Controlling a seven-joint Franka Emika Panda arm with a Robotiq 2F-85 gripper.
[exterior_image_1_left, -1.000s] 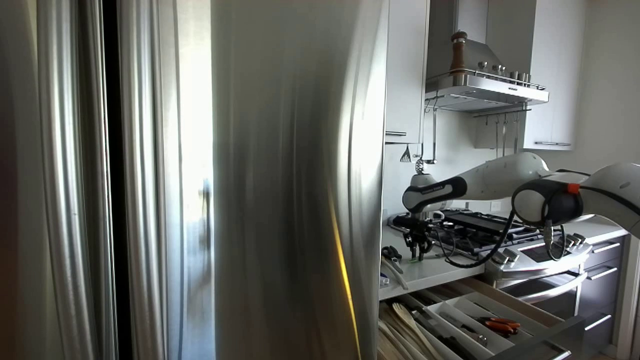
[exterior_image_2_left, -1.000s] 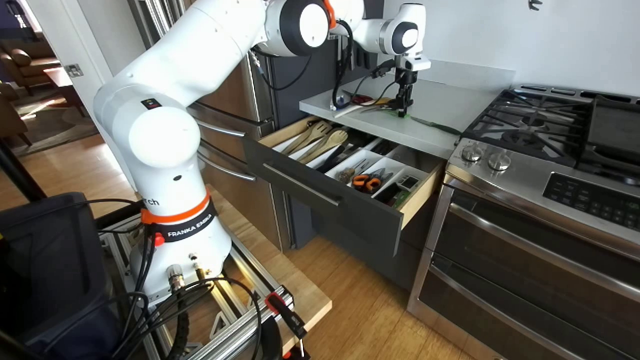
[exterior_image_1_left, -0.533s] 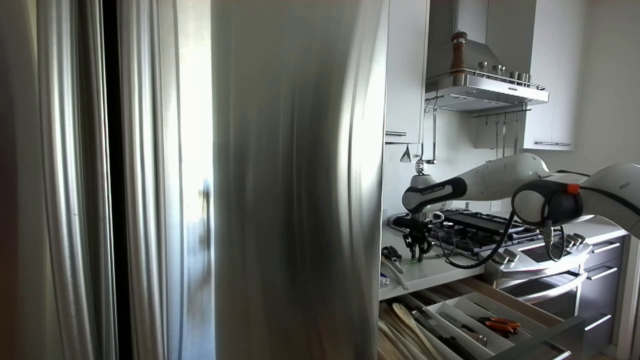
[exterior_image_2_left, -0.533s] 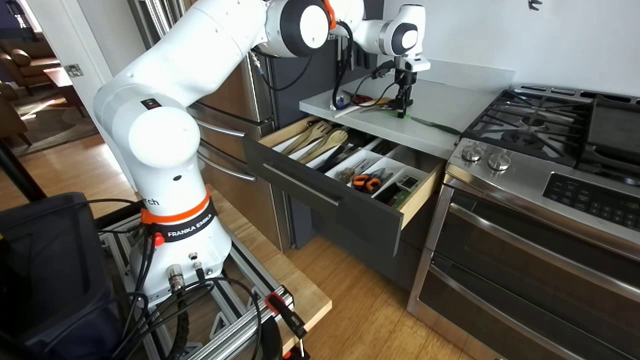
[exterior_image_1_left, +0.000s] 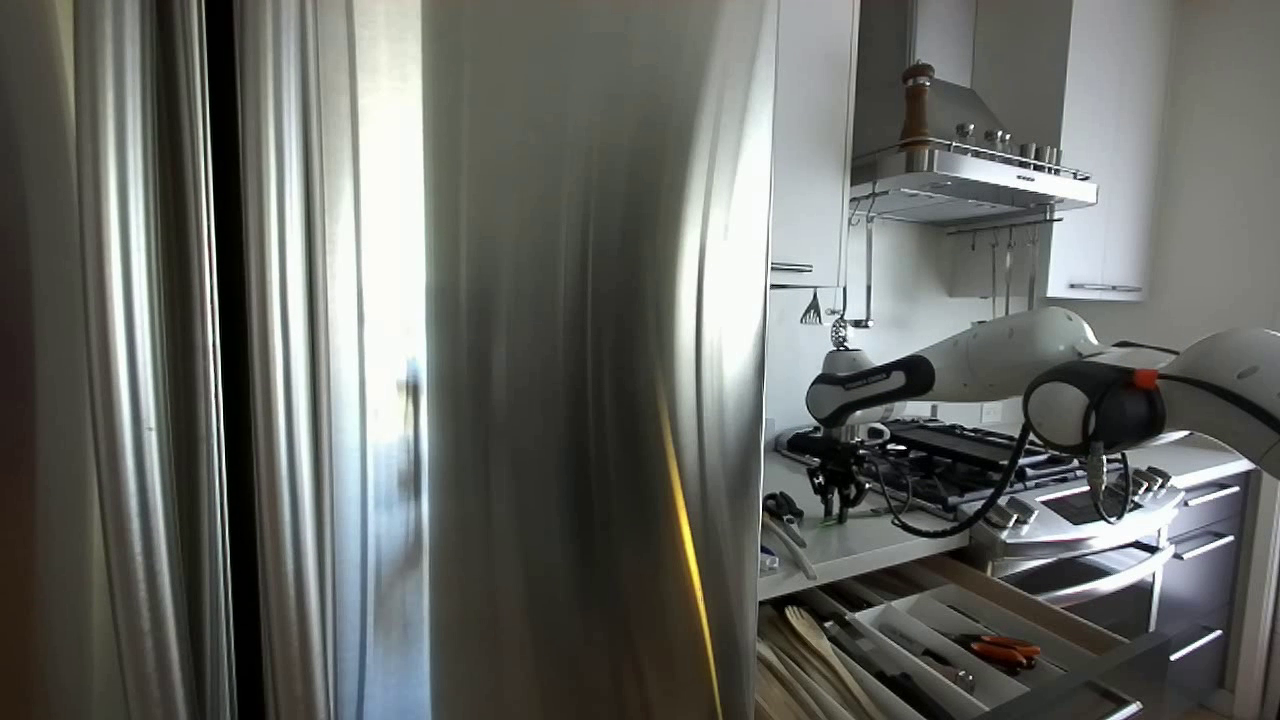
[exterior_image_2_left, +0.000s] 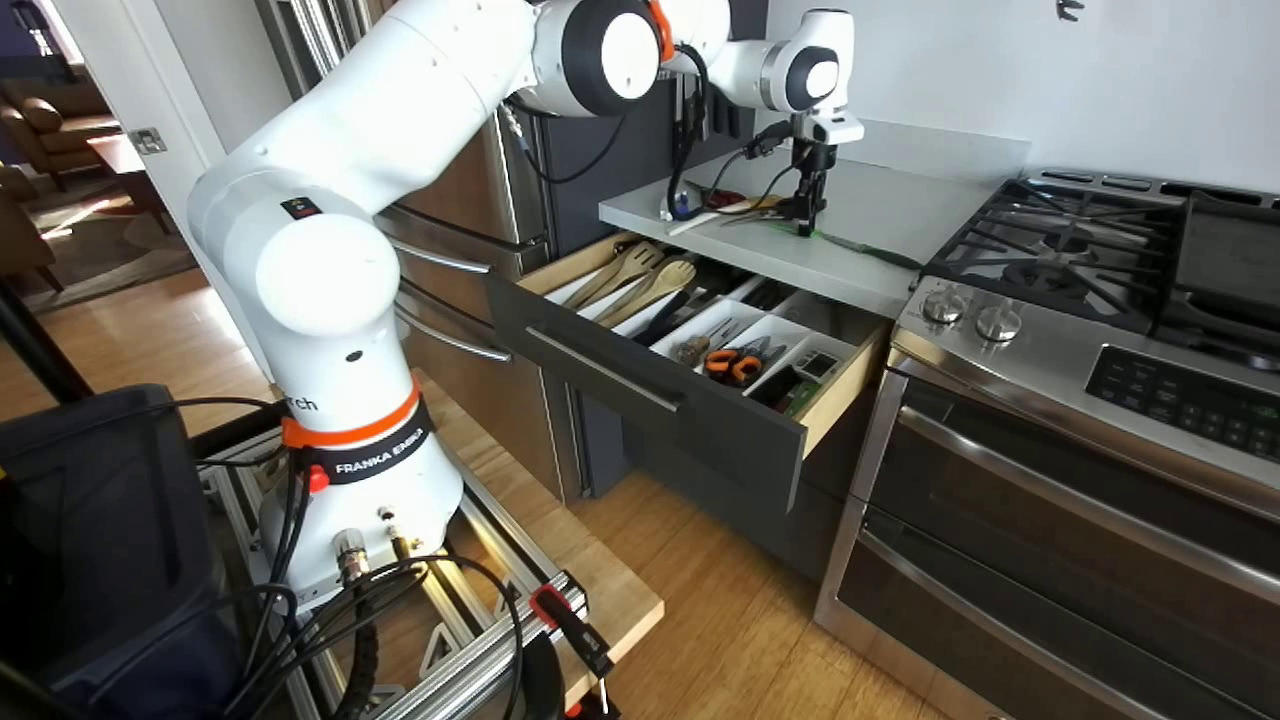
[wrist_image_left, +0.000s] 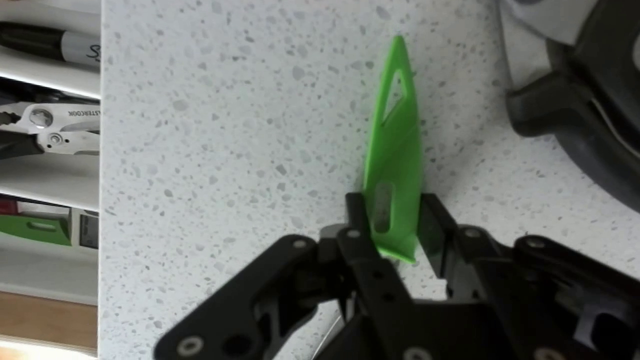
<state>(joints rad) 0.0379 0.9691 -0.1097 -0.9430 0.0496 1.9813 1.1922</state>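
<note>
Keeps gripper (wrist_image_left: 394, 212) where it was a moment ago; clamps green sheath (wrist_image_left: 400, 150) by both long edges, close to countertop (wrist_image_left: 225, 150), nr pulled-out drawer (exterior_image_2_left: 730, 437).

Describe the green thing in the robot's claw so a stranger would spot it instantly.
Beside the stove is a pale speckled counter, above an open drawer. There, between the fingers of the black gripper, is a slim, pointed green piece. A darker green item lies in the drawer; this one is bright, with a triangular hole near its tip.
</note>
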